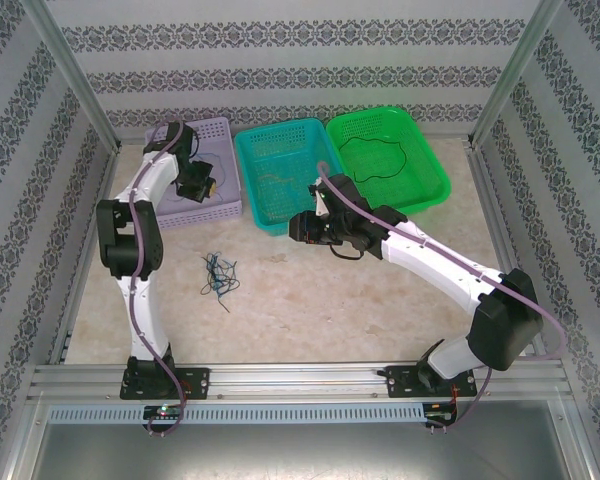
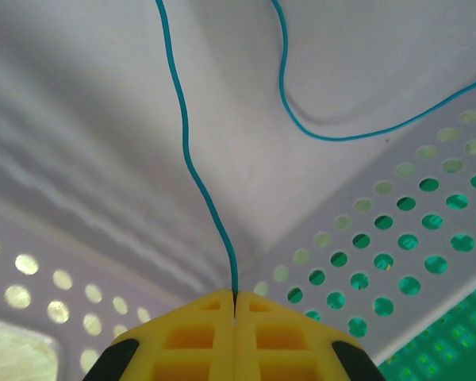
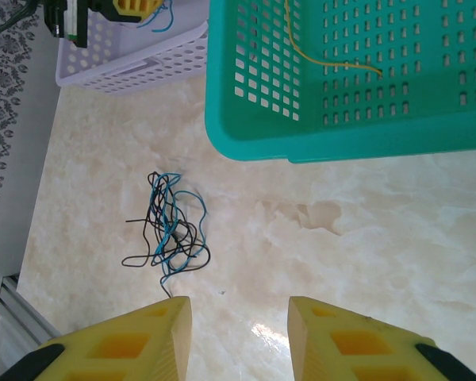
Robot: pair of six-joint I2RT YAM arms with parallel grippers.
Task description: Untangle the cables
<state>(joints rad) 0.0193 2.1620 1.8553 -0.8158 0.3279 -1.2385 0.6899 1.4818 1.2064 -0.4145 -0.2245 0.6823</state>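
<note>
Overhead first. The left fingers (image 1: pixel 202 188) are down inside the lavender basket (image 1: pixel 220 130) at 11 o'clock of the surface (image 1: pixel 360 300). The tangle (image 1: pixel 218 275) of blue and black strands lies loose on the surface, at 6 o'clock from the left fingers and 8 o'clock from the right fingers (image 1: pixel 302 230). Both arms stand about equally near it. A yellow wire (image 1: pixel 272 180) lies in the teal basket (image 1: pixel 252 170) and a black cable (image 1: pixel 380 158) in the green basket (image 1: pixel 430 190).

Left wrist next. The left fingers (image 2: pixel 234 317) are pressed together on a blue cable (image 2: pixel 186 159), pinched at its end. Its long axis runs from the tips toward 12 o'clock, and a second loop curves at 1 o'clock over the basket floor (image 2: pixel 103 119).

Right wrist last. The right fingers (image 3: pixel 170 325) stand moderately apart with nothing between them. The tangle (image 3: pixel 170 226) lies at 11 o'clock from them, well clear of the tips, its longer run roughly 12 to 6. The teal basket (image 3: pixel 254 119) sits at 1 o'clock, the yellow wire (image 3: pixel 333 63) inside it.

Judgement: with the left fingers occupied by the blue cable, the free right fingers are better placed for the tangle. They would need to shift toward 11 o'clock and descend along its long axis.
</note>
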